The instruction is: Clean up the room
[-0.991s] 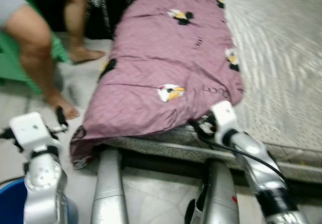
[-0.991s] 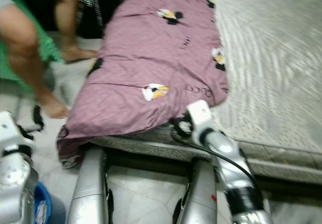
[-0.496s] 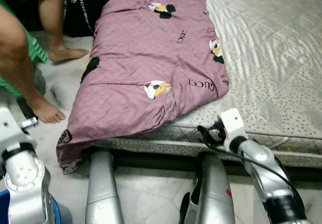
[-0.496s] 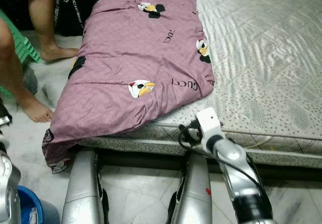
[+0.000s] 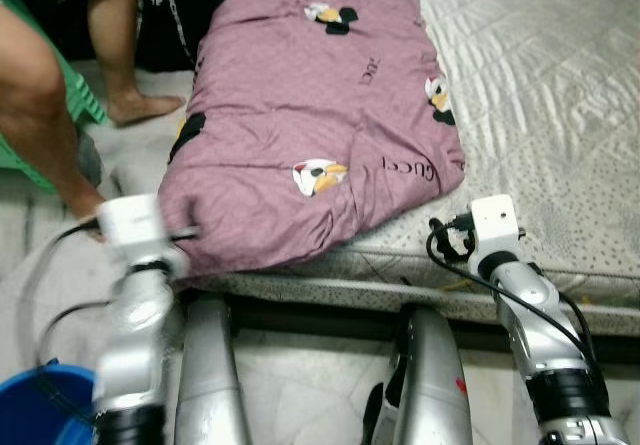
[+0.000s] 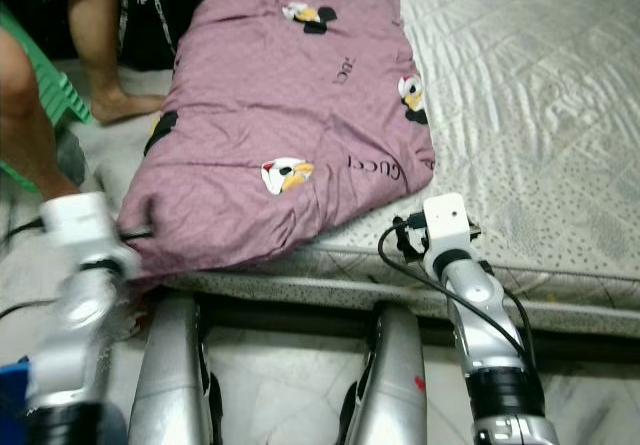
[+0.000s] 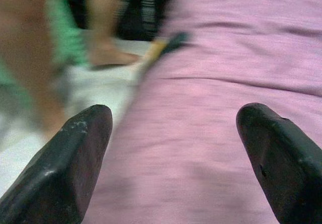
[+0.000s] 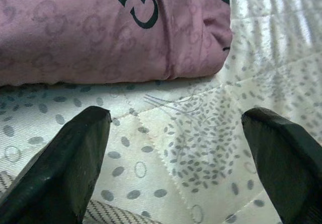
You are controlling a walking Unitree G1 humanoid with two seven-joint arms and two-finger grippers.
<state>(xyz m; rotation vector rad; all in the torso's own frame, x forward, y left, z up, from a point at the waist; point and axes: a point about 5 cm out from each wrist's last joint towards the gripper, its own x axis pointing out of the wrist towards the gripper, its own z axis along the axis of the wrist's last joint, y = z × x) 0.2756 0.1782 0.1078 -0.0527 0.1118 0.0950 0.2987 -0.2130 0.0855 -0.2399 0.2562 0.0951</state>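
Left eye view had the purple quilt (image 5: 320,125) lying lengthwise along the near-left strip of the mattress (image 5: 560,115), long axis running away from the robot, its near end drooping over the bed's front edge toward the tiled floor (image 5: 310,385). Left gripper (image 7: 173,153) was right at the quilt's near-left corner, fingers spread wide with purple fabric between and ahead of them, nothing pinched yet; that view was blurred, so contact could not be confirmed. Right gripper (image 8: 176,158) sat at the mattress front edge, fingers also wide apart, over bare dotted ticking, with the quilt's near-right folded corner just ahead of the fingertips, near but apart. So both claws flanked the quilt's short near edge, one per corner, the left arm (image 5: 135,295) closer to fabric than the right arm (image 5: 530,315). Judged next move: each claw goes forward onto its own corner and closes. Right needs a little more forward reach. A person's legs (image 5: 60,95) stood by the bed's left side, near the left arm. Blue bucket (image 5: 40,410) low left.
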